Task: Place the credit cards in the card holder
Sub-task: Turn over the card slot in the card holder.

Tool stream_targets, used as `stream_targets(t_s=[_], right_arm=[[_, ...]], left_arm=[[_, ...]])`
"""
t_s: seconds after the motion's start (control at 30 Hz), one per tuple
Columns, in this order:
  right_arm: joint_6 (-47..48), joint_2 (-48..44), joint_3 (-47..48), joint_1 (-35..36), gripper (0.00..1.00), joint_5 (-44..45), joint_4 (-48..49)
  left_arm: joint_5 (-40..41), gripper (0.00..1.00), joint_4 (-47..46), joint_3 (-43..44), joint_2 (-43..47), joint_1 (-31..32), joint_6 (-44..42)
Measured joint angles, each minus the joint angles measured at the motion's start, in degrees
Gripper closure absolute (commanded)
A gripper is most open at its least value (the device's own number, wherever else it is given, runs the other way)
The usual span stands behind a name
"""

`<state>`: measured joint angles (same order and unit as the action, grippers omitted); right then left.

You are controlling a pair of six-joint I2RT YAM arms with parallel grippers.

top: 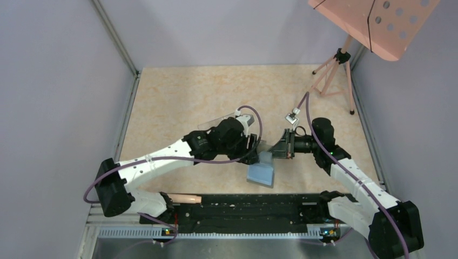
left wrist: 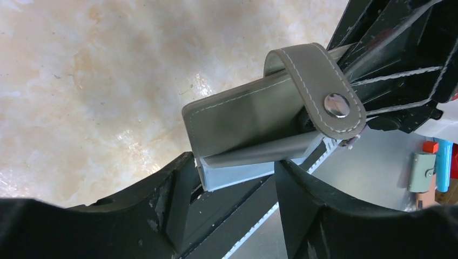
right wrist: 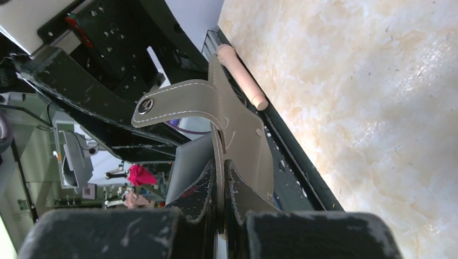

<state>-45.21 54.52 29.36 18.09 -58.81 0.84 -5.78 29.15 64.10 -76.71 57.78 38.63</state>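
Right hand (right wrist: 222, 170) clamps one gray flap of the card holder (left wrist: 243, 116), holding it up over the desk (top: 189, 97) between the arms, while the left hand (left wrist: 233, 168) straddles its blue-gray inner leaf, fingers spread, grip unclear, likely prying it open for loading.

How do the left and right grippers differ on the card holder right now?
The left gripper has its jaws wide apart with the blue-gray end of the card holder between them. The right gripper is shut on its thin gray flap. The left spans the holder's width, and I cannot tell whether it presses. The right pinches flat. Both are at the same holder.
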Motion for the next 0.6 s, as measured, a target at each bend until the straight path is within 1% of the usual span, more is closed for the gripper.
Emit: stream_targets(t_s=[0.2, 0.27, 0.33, 0.43, 0.6], right_arm=[[-0.79, 0.00, 0.00, 0.00, 1.00, 0.04, 0.22], [-2.01, 0.00, -0.07, 0.00, 1.00, 0.02, 1.09], [-3.61, 0.00, -0.17, 0.00, 1.00, 0.00, 2.95], [-6.43, 0.00, -0.48, 0.00, 1.00, -0.48, 6.82], [-9.79, 0.57, -0.50, 0.00, 1.00, -2.12, 11.08]], left_arm=[[-0.63, 0.35, -0.92, -0.17, -1.20, -0.11, 0.48], [-0.92, 0.34, -3.08, -1.51, -1.03, -0.46, 0.85], [-2.01, 0.34, -6.16, -4.07, -0.44, -1.11, 1.60], [-4.68, 0.34, -12.00, -10.25, 2.05, -2.84, 3.21], [-10.69, 0.35, -24.30, -21.79, 9.09, -7.56, 6.71]])
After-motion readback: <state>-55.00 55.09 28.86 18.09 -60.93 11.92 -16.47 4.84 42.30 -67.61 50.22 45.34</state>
